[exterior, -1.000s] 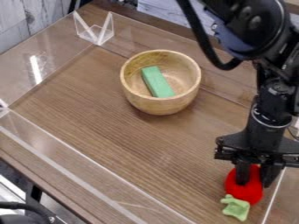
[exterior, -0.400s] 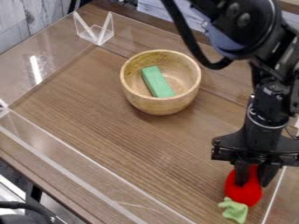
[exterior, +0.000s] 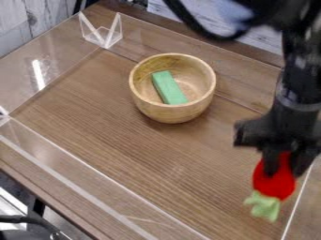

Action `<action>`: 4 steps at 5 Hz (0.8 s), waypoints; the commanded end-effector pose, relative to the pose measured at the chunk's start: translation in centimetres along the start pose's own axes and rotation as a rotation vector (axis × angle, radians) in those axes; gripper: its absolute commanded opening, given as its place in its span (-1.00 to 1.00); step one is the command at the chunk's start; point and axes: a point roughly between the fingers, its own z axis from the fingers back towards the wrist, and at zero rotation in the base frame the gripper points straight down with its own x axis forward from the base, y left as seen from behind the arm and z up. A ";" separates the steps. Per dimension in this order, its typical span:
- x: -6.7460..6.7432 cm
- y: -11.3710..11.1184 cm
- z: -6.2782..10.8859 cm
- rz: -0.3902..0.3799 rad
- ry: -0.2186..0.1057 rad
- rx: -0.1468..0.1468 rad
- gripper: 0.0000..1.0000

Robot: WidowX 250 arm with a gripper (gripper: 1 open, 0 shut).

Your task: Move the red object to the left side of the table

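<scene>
The red object (exterior: 275,180), a small strawberry-like toy with a light green leafy stem, hangs just above the table (exterior: 88,108) near its right front edge. My gripper (exterior: 277,167) points down and is shut on the top of it. The black arm rises from there out of the top right of the view, blurred by motion. Most of the toy below the fingers is visible, with the stem dangling lowest.
A wooden bowl (exterior: 172,113) stands mid-table with a green rectangular block (exterior: 167,87) lying in it. A folded clear acrylic piece (exterior: 100,31) sits at the back left. Low clear acrylic walls (exterior: 63,183) edge the tabletop.
The gripper has risen with the red object in it, lifting it off the tabletop. The bowl and the green block have not moved.
</scene>
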 end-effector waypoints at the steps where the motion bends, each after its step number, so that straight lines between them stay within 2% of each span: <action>1: 2.1 0.8 5.6 -0.022 -0.072 -0.082 -1.00; 2: 3.8 2.9 8.4 -0.023 -0.085 -0.110 -1.00; 3: 2.4 2.6 6.5 -0.071 -0.043 -0.098 -1.00; 4: 1.7 2.5 4.4 -0.140 -0.010 -0.084 -1.00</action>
